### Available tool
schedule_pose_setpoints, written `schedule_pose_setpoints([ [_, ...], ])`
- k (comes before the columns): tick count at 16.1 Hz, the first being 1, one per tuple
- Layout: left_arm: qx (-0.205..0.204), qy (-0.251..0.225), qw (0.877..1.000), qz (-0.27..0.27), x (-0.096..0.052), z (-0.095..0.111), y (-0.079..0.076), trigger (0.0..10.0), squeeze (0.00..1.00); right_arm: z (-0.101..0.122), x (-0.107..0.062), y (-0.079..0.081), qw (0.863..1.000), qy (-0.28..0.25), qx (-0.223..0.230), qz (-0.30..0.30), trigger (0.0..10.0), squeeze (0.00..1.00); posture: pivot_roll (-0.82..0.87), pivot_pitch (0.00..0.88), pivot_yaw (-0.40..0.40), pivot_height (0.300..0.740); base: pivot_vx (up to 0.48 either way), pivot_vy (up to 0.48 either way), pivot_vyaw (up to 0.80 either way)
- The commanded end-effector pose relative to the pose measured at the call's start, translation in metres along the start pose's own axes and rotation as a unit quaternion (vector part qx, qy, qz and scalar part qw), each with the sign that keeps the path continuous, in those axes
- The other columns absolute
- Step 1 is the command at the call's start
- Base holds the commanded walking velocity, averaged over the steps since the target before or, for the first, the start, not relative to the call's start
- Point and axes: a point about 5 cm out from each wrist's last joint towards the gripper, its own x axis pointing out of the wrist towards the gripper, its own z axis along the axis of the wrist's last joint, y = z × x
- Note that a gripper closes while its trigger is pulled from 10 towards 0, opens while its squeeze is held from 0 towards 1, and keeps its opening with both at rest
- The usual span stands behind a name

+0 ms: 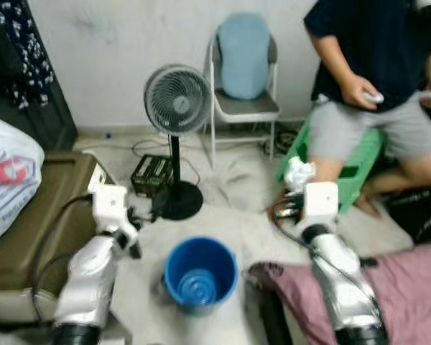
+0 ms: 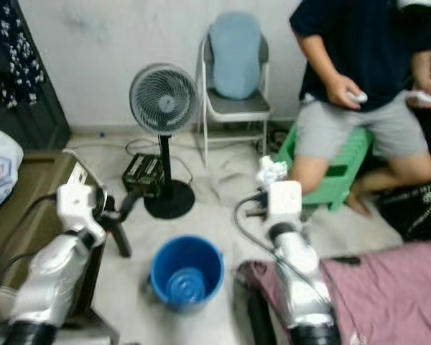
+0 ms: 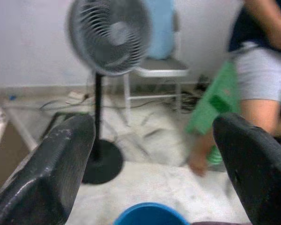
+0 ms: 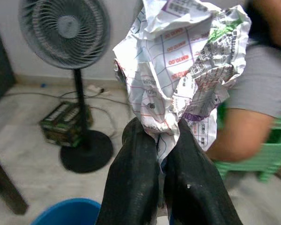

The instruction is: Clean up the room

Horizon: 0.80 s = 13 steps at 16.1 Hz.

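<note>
My right gripper [image 4: 160,140] is shut on a crumpled sheet of printed paper [image 4: 182,61], which sticks up white above the wrist [image 1: 299,172]. It hangs to the right of and beyond a blue bucket [image 1: 200,273] that stands on the pale floor between my two arms. The bucket's rim [image 4: 65,211] shows below the held paper in the right wrist view. My left gripper [image 3: 150,154] is open with nothing between its black fingers [image 3: 51,168], and it is held up left of the bucket [image 3: 150,213].
A standing fan [image 1: 177,108] on a black base is just beyond the bucket, with a dark box [image 1: 151,175] and cables beside it. A folding chair [image 1: 243,79] stands by the wall. A person [image 1: 373,86] sits on a green stool [image 1: 345,165]. Pink cloth [image 1: 409,287] lies right, a brown table [image 1: 36,223] left.
</note>
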Motion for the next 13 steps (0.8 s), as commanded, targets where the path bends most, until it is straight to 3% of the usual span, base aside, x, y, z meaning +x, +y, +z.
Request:
schedule_pose_setpoints([
  [1,0.009,0.005,1.0,0.006,0.0,-0.001,-0.001,10.0,0.0,0.007,0.002,-0.001,1.0,-0.01,-0.002,0.004,10.0,0.0,-0.07,0.0,-0.072,0.74,0.0,0.0,0.0],
  [5,-0.011,0.012,0.999,0.05,-0.003,-0.003,0.016,10.0,0.0,0.007,0.003,0.002,1.0,-0.009,-0.003,0.01,10.0,0.0,-0.06,0.0,-0.075,0.74,0.0,0.0,0.0],
  [13,0.001,0.012,0.999,0.046,-0.003,-0.002,0.014,10.0,0.0,0.005,0.004,0.002,1.0,-0.004,-0.003,0.009,10.0,0.0,-0.06,0.0,-0.075,0.74,0.0,0.0,0.77],
])
